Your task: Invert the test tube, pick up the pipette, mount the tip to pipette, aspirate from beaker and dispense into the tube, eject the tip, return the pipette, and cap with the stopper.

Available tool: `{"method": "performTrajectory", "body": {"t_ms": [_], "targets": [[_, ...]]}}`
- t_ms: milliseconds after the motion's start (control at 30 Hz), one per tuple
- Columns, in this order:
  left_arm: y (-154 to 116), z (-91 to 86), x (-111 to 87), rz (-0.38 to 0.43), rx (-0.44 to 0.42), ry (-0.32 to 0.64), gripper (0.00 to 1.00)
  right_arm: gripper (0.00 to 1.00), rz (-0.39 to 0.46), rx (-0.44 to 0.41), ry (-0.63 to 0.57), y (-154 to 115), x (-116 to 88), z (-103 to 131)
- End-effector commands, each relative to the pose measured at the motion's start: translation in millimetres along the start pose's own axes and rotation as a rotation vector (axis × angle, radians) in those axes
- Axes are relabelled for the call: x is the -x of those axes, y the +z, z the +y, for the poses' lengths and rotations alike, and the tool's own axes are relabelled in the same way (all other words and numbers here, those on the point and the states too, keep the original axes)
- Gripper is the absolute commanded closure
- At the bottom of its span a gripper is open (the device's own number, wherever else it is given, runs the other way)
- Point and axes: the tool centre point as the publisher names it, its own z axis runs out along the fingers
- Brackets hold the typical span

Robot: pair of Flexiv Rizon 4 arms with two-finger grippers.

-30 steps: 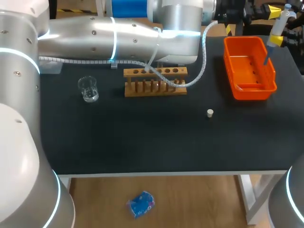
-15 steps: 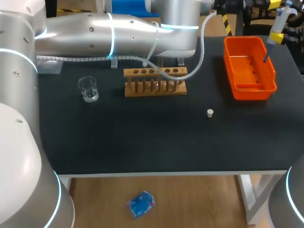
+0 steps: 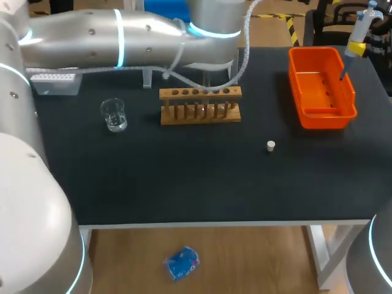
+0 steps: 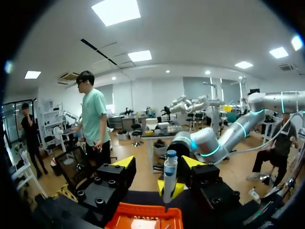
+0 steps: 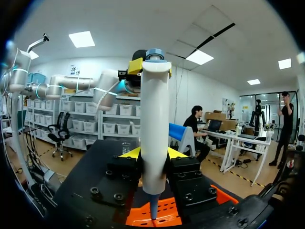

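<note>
orange tray (image 3: 324, 120): at the far right of the counter (image 3: 184, 177). There is a pale streak by its near wall; I cannot tell whether it is glare or an object.
beaker (image 3: 114, 114): clear glass, upright, on the left part of the counter, well apart from the rack. The liquid level is not readable.
rack (image 3: 200, 105): wooden, with a row of holes along the top, at mid-counter toward the far edge. A cable (image 3: 243, 52) from the left arm (image 3: 122, 37) hangs across it. I cannot tell what the holes hold.
grey box (image 3: 55, 82): at the far left edge, under the left arm, with rows of small dots on top.
stopper (image 3: 271, 145): small and white, alone on the counter between rack and tray, touching neither.
pipette (image 3: 362, 24): white body with a blue cap, held over the tray's right side. Its narrow lower end points down over the tray's inside.
right end effector (image 3: 355, 49): closed narrow on the pipette body, with one yellow tip on each side.
left end effector (image 4: 157, 162): fingers spread wide with nothing between them, aimed at the pipette across the tray.
head view only: shows the rack, stopper and grey box. The left end effector is out of frame.
left wrist view only: shows its own wide fingers, with the held pipette ahead of them.
right wrist view only: shows the grip close up, both tips pressed to the white body, and the left end effector beyond the cap.
</note>
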Motion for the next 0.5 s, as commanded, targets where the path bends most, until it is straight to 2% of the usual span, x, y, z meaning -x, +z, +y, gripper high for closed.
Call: {"method": "performTrajectory", "body": {"t_ms": [33, 167, 233, 500], "targets": [[-50.4, 1.3, -32.4, -0.072, 0.11, -0.037, 0.0, 1.0, 0.002, -0.001, 0.0, -0.5, 0.6, 0.6], [-74.7, 11.8, -46.7, -0.111, 0.174, -0.1, 0.0, 1.0, 0.002, -0.001, 0.0, -0.5, 0.6, 0.6], [-83.5, 16.5, -52.3, -0.119, 0.155, -0.149, 0.0, 1.0, 0.002, -0.001, 0.0, -0.5, 0.6, 0.6], [-83.5, 16.5, -52.3, -0.119, 0.155, -0.149, 0.0, 1.0, 0.002, -0.001, 0.0, -0.5, 0.6, 0.6]]}}
